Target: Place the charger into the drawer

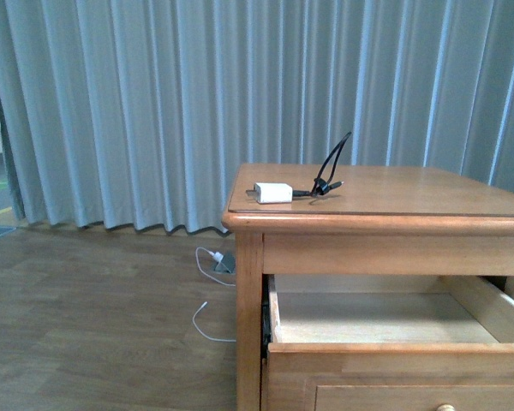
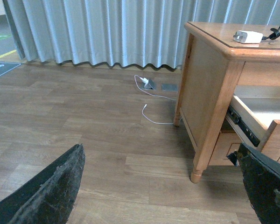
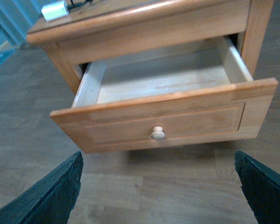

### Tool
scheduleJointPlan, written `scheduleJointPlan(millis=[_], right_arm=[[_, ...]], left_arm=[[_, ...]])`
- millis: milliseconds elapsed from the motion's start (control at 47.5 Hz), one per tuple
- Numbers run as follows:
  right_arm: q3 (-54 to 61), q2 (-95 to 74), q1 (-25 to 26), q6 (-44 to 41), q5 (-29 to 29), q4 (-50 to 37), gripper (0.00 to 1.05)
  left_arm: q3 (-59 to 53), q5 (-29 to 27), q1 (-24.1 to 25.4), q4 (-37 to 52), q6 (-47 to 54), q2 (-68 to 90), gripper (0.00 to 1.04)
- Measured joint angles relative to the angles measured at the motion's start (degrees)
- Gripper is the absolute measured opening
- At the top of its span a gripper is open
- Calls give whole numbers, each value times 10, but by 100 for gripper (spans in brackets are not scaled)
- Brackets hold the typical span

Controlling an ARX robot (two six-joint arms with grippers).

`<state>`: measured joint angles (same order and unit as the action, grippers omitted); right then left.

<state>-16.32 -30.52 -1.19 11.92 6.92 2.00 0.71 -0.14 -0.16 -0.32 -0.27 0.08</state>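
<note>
Near left edge of nightstand (image 1: 428,195), charger (image 1: 273,193); drawer (image 1: 394,348) open below.

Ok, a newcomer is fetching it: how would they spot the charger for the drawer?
Find the wooden nightstand before the grey curtain, upper drawer open. The charger lies on its top, near the left edge: a white plug block with a black looped cable, unlike the white-corded charger on the floor.

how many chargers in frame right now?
2. The black-cabled charger lies on top of the nightstand; a white-cabled charger lies on the floor by the curtain. None shows in the open drawer.
</note>
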Motion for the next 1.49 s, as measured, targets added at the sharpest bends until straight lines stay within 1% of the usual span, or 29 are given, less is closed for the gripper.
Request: scheduleJointPlan(millis=[168,189,252,295,316,358,526,547,589,715,736,757,905,968,1010,1052,1073,1115,1157,1241,1304,1325,1494], right_arm=[[0,7,0,1,-2,0,97],[5,8,2,-3,-12,-12,95],[47,22,6,-41,-54,-112,86],[75,38,10,-76,-70,-178,75],[80,46,11,-86,-72,-189,69],[89,59,12,-99,-71,-193,59],[113,87,12,-112,-70,-184,30],[115,90,12,-115,-70,-182,29],[117,94,12,-115,-70,-181,35],[117,97,12,-116,-70,-181,67],[117,97,12,-116,-70,-181,69],[117,97,12,-116,-70,-181,74],[117,97,12,-115,-70,-181,98],[117,97,12,-116,-70,-181,96],[117,97,12,-116,-70,-181,97],[117,97,12,-116,-70,-181,97],[117,97,12,-116,-70,-181,97],[117,97,12,-116,-70,-181,97],[117,97,12,-117,-70,-181,97],[117,97,12,-117,-70,-181,97],[117,97,12,-117,-70,-181,97],[117,97,12,-117,-70,-181,97],[117,97,12,-117,-70,-181,97]], left_arm=[[0,0,0,0,0,0,99],[0,0,0,0,0,0,99],[0,0,0,0,0,0,99],[0,0,0,0,0,0,99],[0,0,0,0,0,0,99],[0,0,0,0,0,0,99],[0,0,0,0,0,0,99],[0,0,0,0,0,0,99],[0,0,0,0,0,0,99],[0,0,0,0,0,0,99],[0,0,0,0,0,0,99],[0,0,0,0,0,0,99],[0,0,0,0,0,0,99],[0,0,0,0,0,0,99],[0,-8,-2,-1,0,1,99],[17,-104,-37,-35,-21,38,99],[25,-146,-56,-33,-30,72,99],[38,-174,-75,-11,-30,134,99],[59,-171,-84,21,-30,199,99],[110,-147,-89,76,-28,304,99],[171,-127,-94,124,-25,406,99],[195,-129,-99,139,-20,443,99],[323,-126,-128,176,-4,616,99]])
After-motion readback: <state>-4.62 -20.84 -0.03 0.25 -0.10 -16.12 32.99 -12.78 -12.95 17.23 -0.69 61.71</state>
